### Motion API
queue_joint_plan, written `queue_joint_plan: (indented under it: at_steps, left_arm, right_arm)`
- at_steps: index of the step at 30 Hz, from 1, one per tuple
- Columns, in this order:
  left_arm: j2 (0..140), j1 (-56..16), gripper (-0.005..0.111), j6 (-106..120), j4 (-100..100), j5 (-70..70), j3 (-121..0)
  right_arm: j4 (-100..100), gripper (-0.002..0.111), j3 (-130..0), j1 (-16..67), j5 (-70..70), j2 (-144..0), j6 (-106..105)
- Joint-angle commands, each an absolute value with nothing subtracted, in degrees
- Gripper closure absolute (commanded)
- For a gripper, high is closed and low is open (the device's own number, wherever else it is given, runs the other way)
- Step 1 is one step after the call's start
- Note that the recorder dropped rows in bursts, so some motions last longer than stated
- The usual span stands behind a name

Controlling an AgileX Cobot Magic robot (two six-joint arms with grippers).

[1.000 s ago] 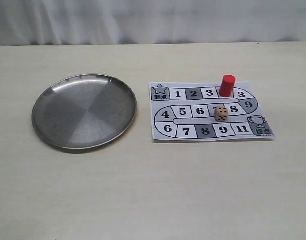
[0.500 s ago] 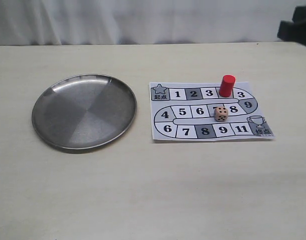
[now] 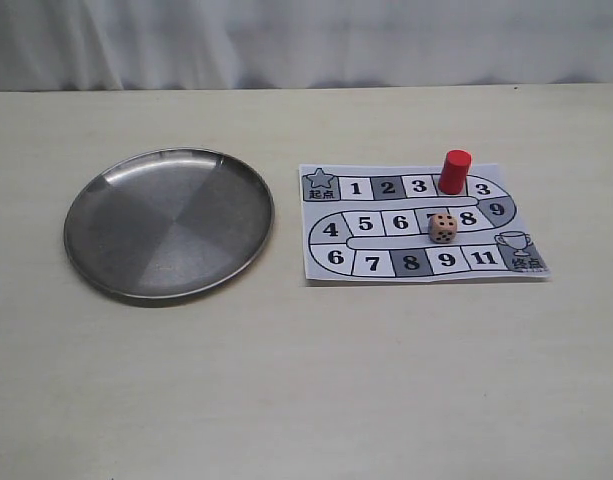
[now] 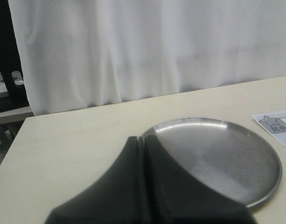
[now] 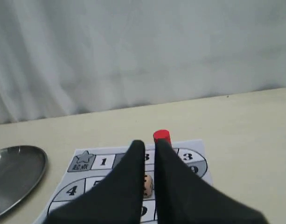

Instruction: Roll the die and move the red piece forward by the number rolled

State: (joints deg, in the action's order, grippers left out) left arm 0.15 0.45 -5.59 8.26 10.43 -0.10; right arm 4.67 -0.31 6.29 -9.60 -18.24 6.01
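Note:
The red piece (image 3: 454,171) stands upright on the top row of the paper board (image 3: 331,229), just right of the first square marked 3. The die (image 3: 443,228) lies on the middle row between squares 7 and 8. Neither gripper shows in the exterior view. In the right wrist view my right gripper (image 5: 149,145) hovers short of the board (image 5: 103,162) with a narrow gap between its black fingers; the die (image 5: 148,185) shows through that gap and the red piece (image 5: 161,136) peeks over the fingertips. My left gripper (image 4: 142,139) is shut and empty high above the table, well short of the plate.
A round steel plate (image 3: 169,223) lies left of the board, a small gap apart; it also shows as the plate (image 4: 226,154) in the left wrist view. A white curtain hangs behind the table's far edge.
Half a second ago a dark arm part showed at the exterior view's top right corner; it is gone now. The die, red piece, board and plate have not moved.

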Motion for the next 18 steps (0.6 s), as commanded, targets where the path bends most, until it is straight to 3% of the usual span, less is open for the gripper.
queue_joint_plan:
  at_steps: [1, 6, 18]
  left_arm:
    - [0.00, -0.03, 0.107, -5.64, 8.28, 9.93, 0.00]
    - [0.00, -0.03, 0.107, -5.64, 8.28, 9.93, 0.00]
    - [0.00, -0.03, 0.107, -5.64, 8.28, 9.93, 0.00]
  right_arm:
    - [4.74, 0.101, 0.00, 6.11, -3.36, -9.49, 4.76]
    - [4.47, 0.101, 0.00, 6.11, 9.12, 0.00, 2.07]
    - [5.37, 0.101, 0.00, 6.11, 9.83, 0.00, 2.19]
